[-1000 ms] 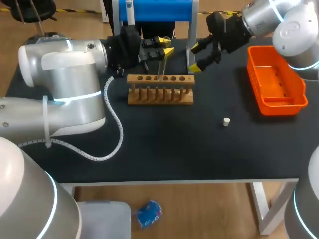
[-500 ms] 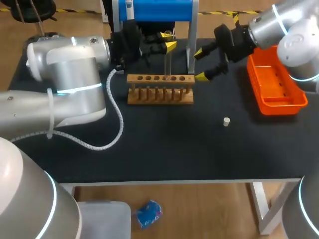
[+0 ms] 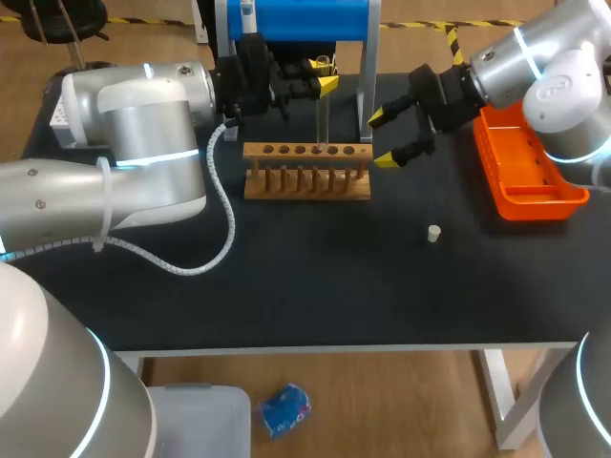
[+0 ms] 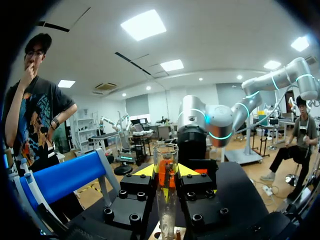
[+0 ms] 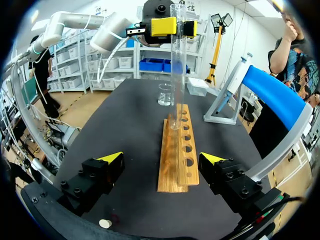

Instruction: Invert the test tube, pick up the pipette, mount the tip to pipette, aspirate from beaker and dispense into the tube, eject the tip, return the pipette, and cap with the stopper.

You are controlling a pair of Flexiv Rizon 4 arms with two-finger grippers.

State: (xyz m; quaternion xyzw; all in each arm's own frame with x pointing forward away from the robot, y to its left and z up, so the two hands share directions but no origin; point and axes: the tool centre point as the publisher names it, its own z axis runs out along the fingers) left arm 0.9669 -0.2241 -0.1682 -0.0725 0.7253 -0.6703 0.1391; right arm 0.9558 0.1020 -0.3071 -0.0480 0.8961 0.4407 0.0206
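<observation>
One thin glass test tube (image 3: pixel 322 119) is the thing in play. I judge it light, stiff, slippery and quick to crack under a hard pinch or a knock against wood. The safest hold is on its upper wall, just below the mouth, with gentle pressure from two sides.

That is where the left claw (image 3: pixel 322 76) has it: both yellow tips press the tube from opposite sides, clamped near its top. The tube hangs upright at the far middle of the worktop (image 3: pixel 315 286), open mouth up. Its lower end meets a hole toward the right of the wooden rack (image 3: pixel 305 181); whether it sits inside the hole I cannot tell.

In the left wrist view the test tube (image 4: pixel 165 210) stands straight up between the fingers of the left claw (image 4: pixel 166 172).

The right claw (image 3: pixel 384 138) is spread wide and holds nothing, just right of the rack's right end and near the tube but apart from it. In its own view the right claw (image 5: pixel 162 158) faces along the rack (image 5: pixel 179 155), with the test tube (image 5: pixel 176 65) ahead of it and a small beaker (image 5: pixel 165 94) farther on.

A stopper (image 3: pixel 433 233) lies on the worktop, nearer and to the right.
</observation>
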